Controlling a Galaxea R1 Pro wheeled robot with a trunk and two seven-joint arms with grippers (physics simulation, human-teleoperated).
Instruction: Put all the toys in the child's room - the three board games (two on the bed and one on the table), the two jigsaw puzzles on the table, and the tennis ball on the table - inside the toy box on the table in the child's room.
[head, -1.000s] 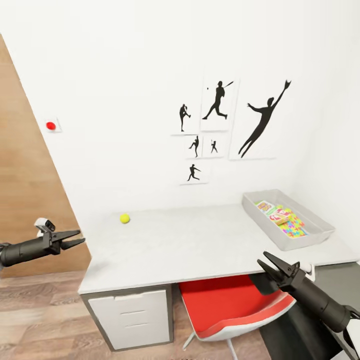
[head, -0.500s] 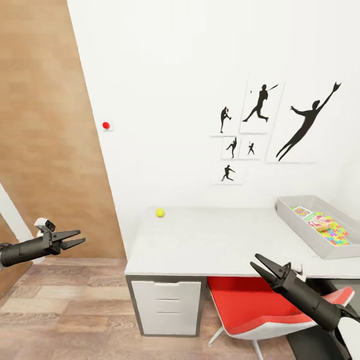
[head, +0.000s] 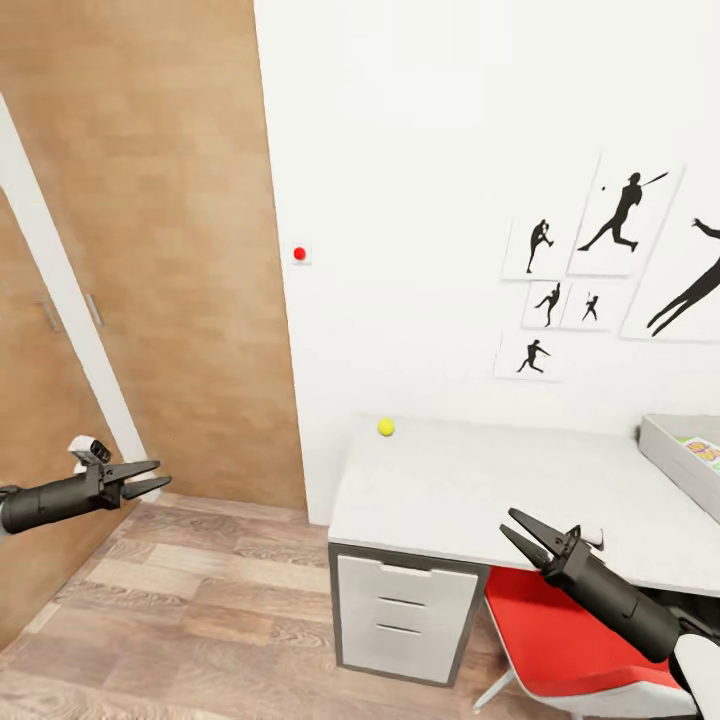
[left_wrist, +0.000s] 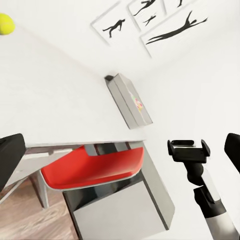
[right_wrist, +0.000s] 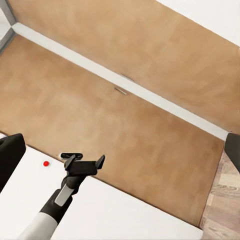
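Observation:
The tennis ball (head: 386, 427) lies near the back left corner of the table (head: 470, 495), close to the wall. The toy box (head: 676, 455) sits at the table's right end, cut off by the picture's edge, with a strip of colourful print (head: 702, 449) inside. In the left wrist view the toy box (left_wrist: 128, 99) holds small coloured toys that I cannot tell apart. My left gripper (head: 152, 478) hangs open over the floor, far left of the table. Over the table's front edge my right gripper (head: 515, 530) is open and holds nothing. The bed is out of view.
A red chair (head: 590, 650) is tucked under the table beside the white drawer unit (head: 405, 620). Brown wooden panels (head: 150, 250) with a pale vertical strip fill the left. Black baseball silhouettes (head: 620, 215) hang above the table. Wood-plank floor (head: 200, 610) lies open at the left.
The camera has swung left, so the table, ball and pictures slid right in the picture and most of the toy box left it. Both grippers keep the same open pose.

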